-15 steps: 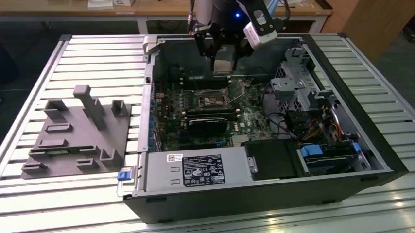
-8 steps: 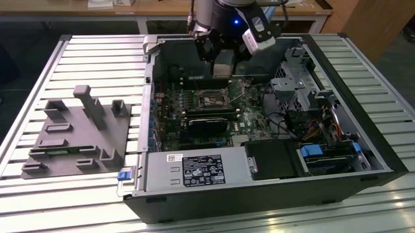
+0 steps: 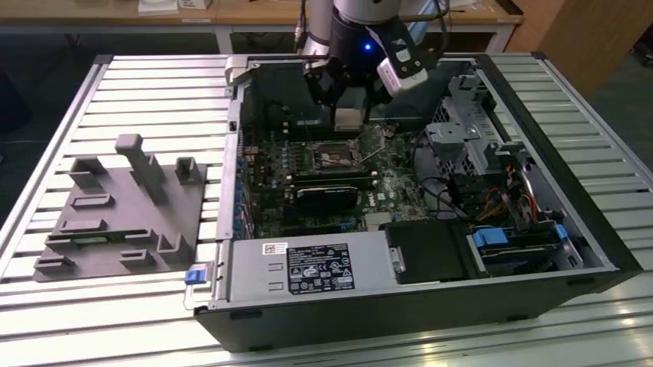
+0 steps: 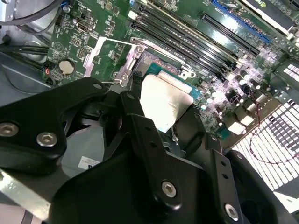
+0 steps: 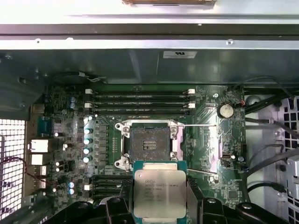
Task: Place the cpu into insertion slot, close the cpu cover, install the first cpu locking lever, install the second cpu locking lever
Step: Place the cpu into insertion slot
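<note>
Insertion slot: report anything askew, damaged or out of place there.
Nothing stands out. The insertion slot lies open and empty, and the cpu is held in the gripper near it, not yet seated.

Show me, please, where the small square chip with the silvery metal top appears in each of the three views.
Exterior view: the small square chip with a pale silvery metal top hangs in the black hand, near the square dark-centred socket with a silvery rim.
Second wrist view: the chip, tilted, in the hand, with the socket just behind it.
First wrist view: the chip in the hand, next to the socket.
Shared landmark: that socket.
</note>
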Robot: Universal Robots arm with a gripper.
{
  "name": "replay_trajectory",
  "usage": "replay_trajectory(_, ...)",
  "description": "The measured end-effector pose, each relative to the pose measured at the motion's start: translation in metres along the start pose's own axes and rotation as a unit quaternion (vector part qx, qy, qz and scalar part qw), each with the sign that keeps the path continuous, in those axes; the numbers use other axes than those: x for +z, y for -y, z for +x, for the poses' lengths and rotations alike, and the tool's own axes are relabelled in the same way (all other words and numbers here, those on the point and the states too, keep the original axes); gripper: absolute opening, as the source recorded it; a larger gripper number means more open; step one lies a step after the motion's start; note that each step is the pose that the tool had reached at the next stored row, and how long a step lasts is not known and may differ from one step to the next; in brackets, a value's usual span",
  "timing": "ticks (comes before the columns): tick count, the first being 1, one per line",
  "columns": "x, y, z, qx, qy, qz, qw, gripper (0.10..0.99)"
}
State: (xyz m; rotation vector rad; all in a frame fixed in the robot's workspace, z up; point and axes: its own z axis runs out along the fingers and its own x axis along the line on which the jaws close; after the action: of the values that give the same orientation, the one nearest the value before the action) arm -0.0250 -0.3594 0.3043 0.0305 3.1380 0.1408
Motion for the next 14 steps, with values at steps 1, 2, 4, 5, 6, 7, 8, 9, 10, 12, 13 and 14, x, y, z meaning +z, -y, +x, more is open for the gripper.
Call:
replay_trajectory(1, 0.0018, 0.0001, 0.0012, -0.001, 0.0012, 0.0000, 1.0000, 0.541)
replay_trajectory(2, 0.0034, 0.0002, 0.0022, -0.002, 0.0023, 0.0000, 1.0000, 0.541)
replay_trajectory(4, 0.0065, 0.0003, 0.0039, -0.005, 0.0045, -0.0001, 1.0000, 0.541)
replay_trajectory(5, 0.0082, 0.0002, 0.0046, -0.007, 0.0054, -0.0001, 1.0000, 0.541)
replay_trajectory(6, 0.0099, 0.0002, 0.0052, -0.008, 0.0061, -0.0001, 0.9999, 0.541)
replay_trajectory(7, 0.0117, 0.0000, 0.0057, -0.010, 0.0067, -0.0002, 0.9999, 0.541)
replay_trajectory(8, 0.0136, -0.0002, 0.0060, -0.012, 0.0071, -0.0002, 0.9999, 0.541)
replay_trajectory(9, 0.0155, -0.0008, 0.0063, -0.013, 0.0074, -0.0002, 0.9999, 0.541)
replay_trajectory(10, 0.0173, -0.0016, 0.0065, -0.015, 0.0075, -0.0001, 0.9999, 0.541)
replay_trajectory(12, 0.0212, -0.0040, 0.0069, -0.017, 0.0075, -0.0001, 0.9998, 0.541)
replay_trajectory(13, 0.0232, -0.0053, 0.0070, -0.018, 0.0075, -0.0002, 0.9998, 0.541)
replay_trajectory(14, 0.0250, -0.0063, 0.0071, -0.019, 0.0074, 0.0000, 0.9998, 0.541)
